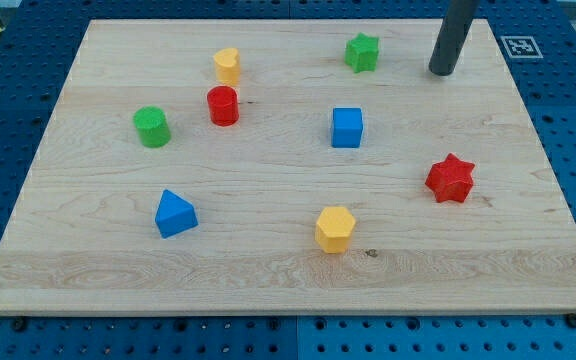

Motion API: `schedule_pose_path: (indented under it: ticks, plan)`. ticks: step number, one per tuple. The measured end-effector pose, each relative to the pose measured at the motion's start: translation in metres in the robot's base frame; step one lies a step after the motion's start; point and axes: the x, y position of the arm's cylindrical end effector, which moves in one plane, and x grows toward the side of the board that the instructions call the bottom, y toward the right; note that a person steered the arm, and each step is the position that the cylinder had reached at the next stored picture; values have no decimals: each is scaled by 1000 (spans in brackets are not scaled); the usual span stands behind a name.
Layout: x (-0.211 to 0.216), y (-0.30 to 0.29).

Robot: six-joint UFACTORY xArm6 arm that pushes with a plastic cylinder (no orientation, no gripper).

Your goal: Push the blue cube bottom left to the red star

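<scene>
The blue cube (347,127) sits a little right of the board's middle. The red star (450,178) lies at the view's right, below and to the right of the cube. My tip (441,71) is the lower end of a dark rod at the view's top right. It stands above and to the right of the blue cube, well apart from it, and above the red star.
A green star (362,52) lies left of my tip. A yellow heart (227,65), a red cylinder (223,105) and a green cylinder (152,127) stand at the upper left. A blue triangular block (174,214) and a yellow hexagonal block (335,229) lie lower down. The wooden board (68,250) rests on a blue pegboard.
</scene>
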Motion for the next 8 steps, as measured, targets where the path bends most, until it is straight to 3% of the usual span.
schedule_pose_path:
  ticks: [2,3,4,8]
  plan:
    - [51,-102]
    - [55,-114]
    - [82,-161]
    - [101,-139]
